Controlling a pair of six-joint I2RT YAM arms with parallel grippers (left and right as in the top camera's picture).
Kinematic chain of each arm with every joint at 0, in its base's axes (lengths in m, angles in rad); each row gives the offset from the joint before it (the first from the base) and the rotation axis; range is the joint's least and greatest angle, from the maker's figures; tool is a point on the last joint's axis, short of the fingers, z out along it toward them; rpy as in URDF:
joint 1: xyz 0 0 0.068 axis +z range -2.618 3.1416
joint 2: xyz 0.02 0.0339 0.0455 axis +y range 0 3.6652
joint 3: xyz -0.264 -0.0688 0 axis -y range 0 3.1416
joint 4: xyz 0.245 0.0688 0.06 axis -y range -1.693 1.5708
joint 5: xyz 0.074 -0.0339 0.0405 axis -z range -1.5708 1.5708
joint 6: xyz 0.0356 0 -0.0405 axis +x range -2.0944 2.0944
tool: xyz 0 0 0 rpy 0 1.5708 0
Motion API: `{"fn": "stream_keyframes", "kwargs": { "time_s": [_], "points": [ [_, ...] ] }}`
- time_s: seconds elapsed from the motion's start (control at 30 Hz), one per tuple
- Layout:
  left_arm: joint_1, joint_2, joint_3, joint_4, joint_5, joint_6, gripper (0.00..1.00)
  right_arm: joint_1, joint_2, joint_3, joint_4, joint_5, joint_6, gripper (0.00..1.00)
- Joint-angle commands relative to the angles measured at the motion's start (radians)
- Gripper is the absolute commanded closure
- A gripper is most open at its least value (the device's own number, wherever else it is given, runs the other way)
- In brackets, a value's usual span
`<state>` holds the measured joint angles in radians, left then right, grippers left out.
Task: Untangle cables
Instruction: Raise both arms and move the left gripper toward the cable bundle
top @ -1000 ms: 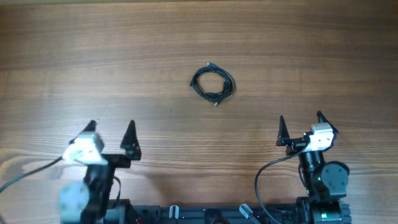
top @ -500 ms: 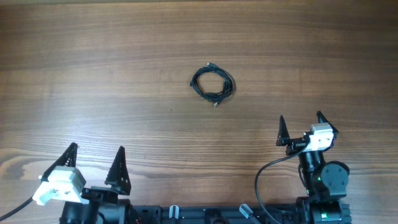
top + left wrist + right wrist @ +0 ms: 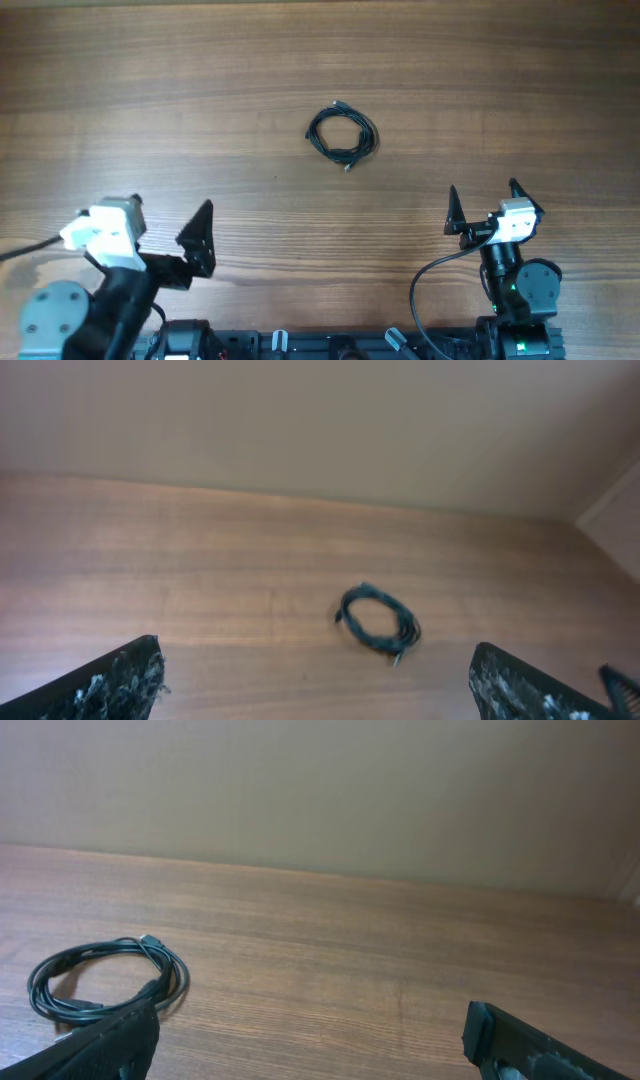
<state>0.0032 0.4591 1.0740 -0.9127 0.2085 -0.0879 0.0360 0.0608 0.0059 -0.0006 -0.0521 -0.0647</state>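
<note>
Wooden tabletop [image 3: 200, 100] seen from above. The cables [image 3: 342, 133], thin dark wires wound into one small round coil, lie flat near the middle of the tabletop, with a tiny plug end poking out on the coil's near side. Both robot arms sit at the near edge, well apart from the coil. The left jaws stand wide apart, holding nothing. The right jaws also stand wide apart, holding nothing.
</note>
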Motion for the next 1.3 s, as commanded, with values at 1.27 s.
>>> {"fn": "stream_keyframes", "kwargs": {
  "time_s": [1.27],
  "points": [
    [0.008,0.277,0.204,0.043,-0.053,0.006,0.00,-0.006,0.002,0.294,-0.088,-0.188,0.206,0.00]
  ]
}}
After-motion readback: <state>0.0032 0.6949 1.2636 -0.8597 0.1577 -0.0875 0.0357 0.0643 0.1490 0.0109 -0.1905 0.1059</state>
